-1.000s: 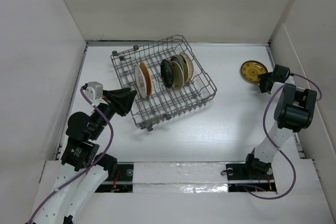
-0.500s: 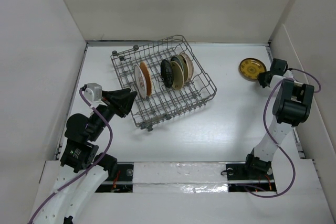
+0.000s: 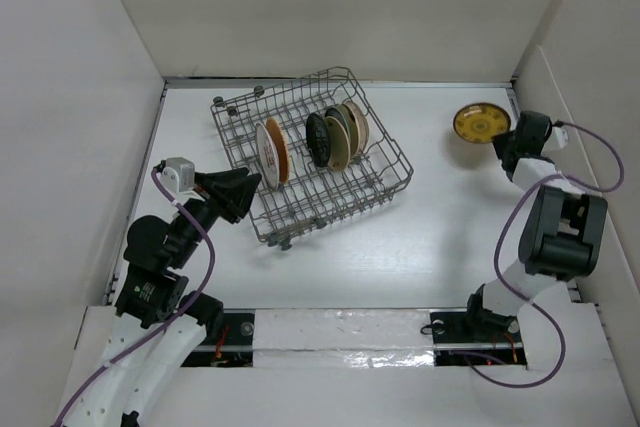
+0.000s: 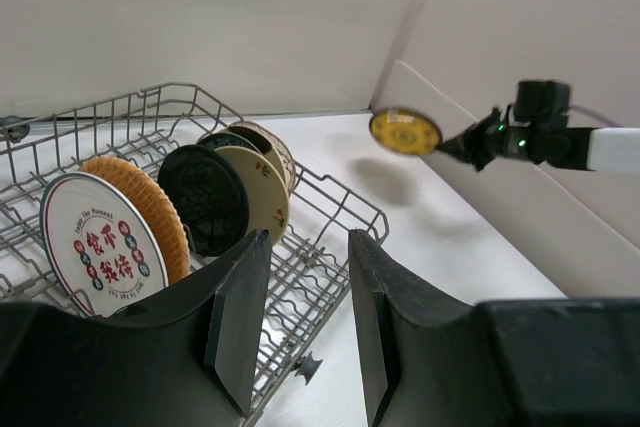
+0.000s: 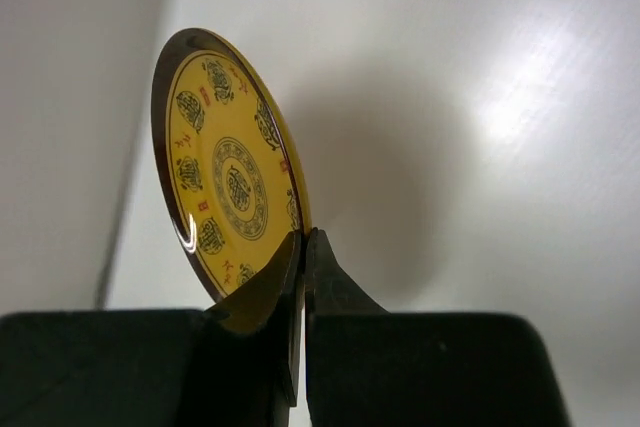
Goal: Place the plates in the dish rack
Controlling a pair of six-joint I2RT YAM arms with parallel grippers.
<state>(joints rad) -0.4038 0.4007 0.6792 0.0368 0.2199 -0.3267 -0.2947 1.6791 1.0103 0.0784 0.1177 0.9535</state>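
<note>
Since a second ago, the right arm has moved almost straight up and raised the small round yellow plate with a dark pattern [image 3: 475, 122] off the white table [image 3: 420, 257]. The left arm has stayed put. The right gripper [image 5: 303, 247] is clamped on the plate's lower rim, its fingers pressed together with the edge between them. The plate stands tilted on edge in the air, patterned face showing, with a shadow on the table beneath it.

It is well apart from the large grey wire dish rack [image 3: 310, 197], which sits left of centre toward the far side. Upright between the rack's tines are a white plate with red characters [image 4: 100, 247] and an orange woven-look plate [image 4: 155, 212] just behind it. Next come a glossy black plate [image 4: 205, 197], a cream-gold plate [image 4: 258, 192] and two more that are partly hidden.

The left gripper [image 4: 300, 297] hovers at the rack's near left edge, jaws apart, holding nothing.
</note>
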